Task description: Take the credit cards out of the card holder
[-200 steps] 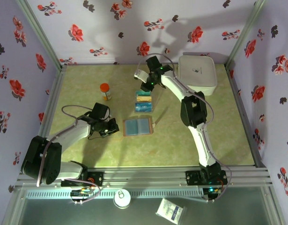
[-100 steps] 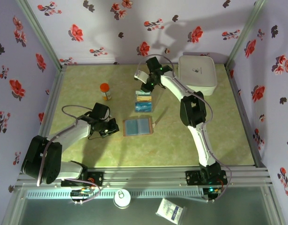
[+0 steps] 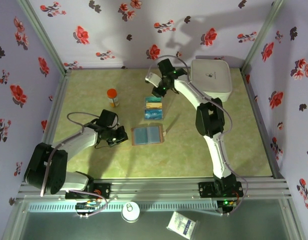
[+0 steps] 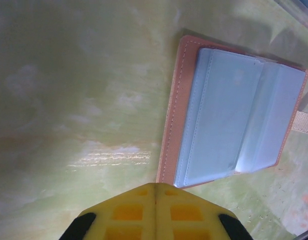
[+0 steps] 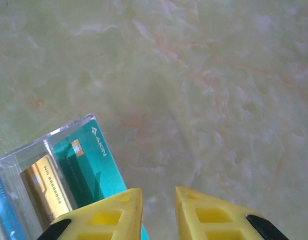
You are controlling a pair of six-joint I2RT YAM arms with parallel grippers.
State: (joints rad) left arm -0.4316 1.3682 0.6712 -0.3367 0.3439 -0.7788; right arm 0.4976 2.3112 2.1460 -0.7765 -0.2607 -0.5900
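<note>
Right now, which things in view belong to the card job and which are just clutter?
Job: card holder, lying open; credit cards, in the clear tray.
Lying about: orange-capped bottle; white box.

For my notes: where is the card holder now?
Top view: the card holder lies open mid-table, right of the left hand, credit cards behind it.

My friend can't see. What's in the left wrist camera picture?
The tan card holder lies open and flat on the green table, blue-grey lining facing up. The left gripper, yellow and shut, sits right by its near edge.
</note>
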